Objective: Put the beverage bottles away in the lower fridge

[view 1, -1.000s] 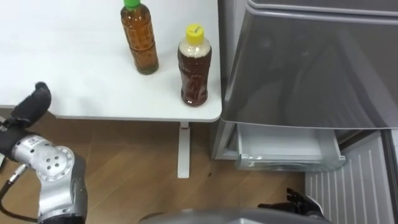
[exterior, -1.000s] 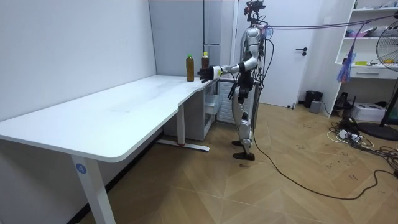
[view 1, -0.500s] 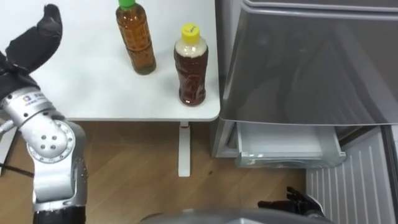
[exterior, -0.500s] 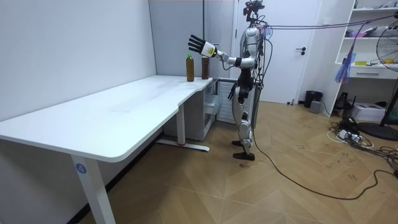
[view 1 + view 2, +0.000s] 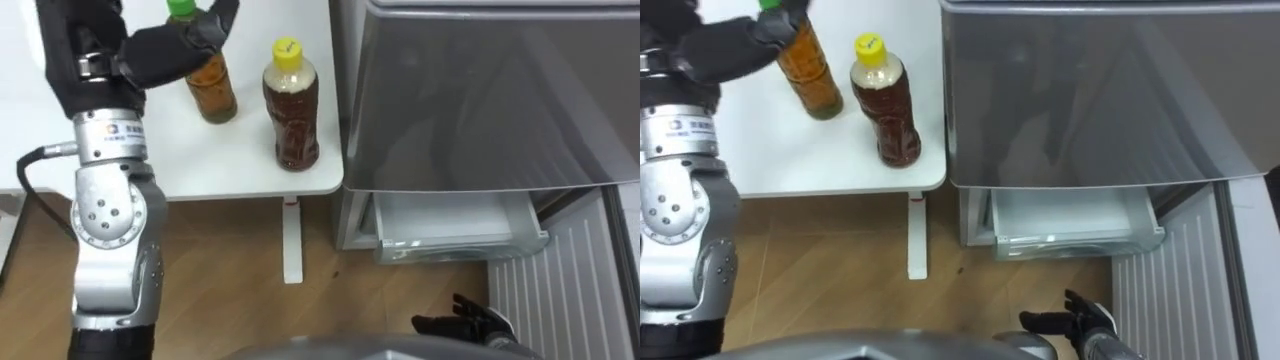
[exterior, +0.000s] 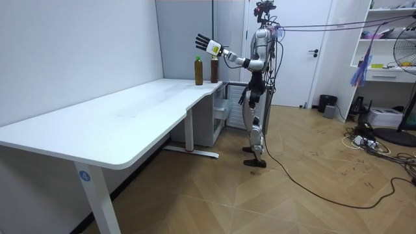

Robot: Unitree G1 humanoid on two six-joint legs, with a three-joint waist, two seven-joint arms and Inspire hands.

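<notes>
Bottle with green cap [image 5: 212, 92] just behind left robot hand [image 5: 158, 52], fingers spread; yellow-capped bottle [image 5: 291, 110] beside.

Upper left of frame: left hand [image 5: 160, 50], fingers spread, hangs over green-capped bottle [image 5: 213, 95] and covers part of it. Yellow-capped bottle [image 5: 290, 110] just beside on right, gap between them narrow. Table [image 5: 240, 172] strip below bottles bare. Right of table edge: grey fridge front [image 5: 480, 90], close wall. Lower right: drawer [image 5: 455, 238] stands open on top, fridge front overhangs its back. Floor below free except table leg [image 5: 291, 245].
</notes>
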